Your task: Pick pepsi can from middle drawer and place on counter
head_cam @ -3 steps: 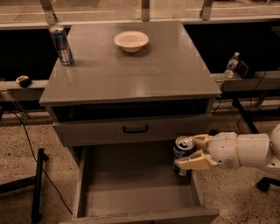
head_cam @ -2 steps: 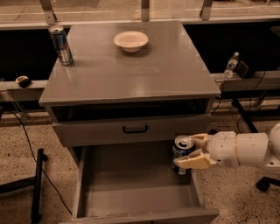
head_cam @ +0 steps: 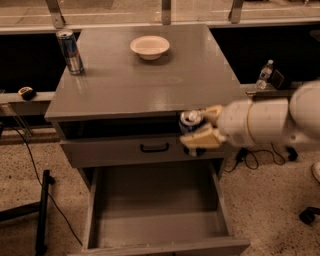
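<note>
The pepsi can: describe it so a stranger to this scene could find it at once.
Find the grey counter, then its front edge on the right, above the open middle drawer. There the gripper is shut on the pepsi can. It is short, dark blue and silver-topped, unlike the taller silver-and-blue can at the counter's back left.

We see a speckled terrazzo floor (head_cam: 270,200), dim warm light, 3 metal posts (head_cam: 54,12) along the back, and perhaps a stand's black leg (head_cam: 42,210) at left. The gripper (head_cam: 193,128) clasps the pepsi can (head_cam: 189,119) before the grey cabinet (head_cam: 75,152).
</note>
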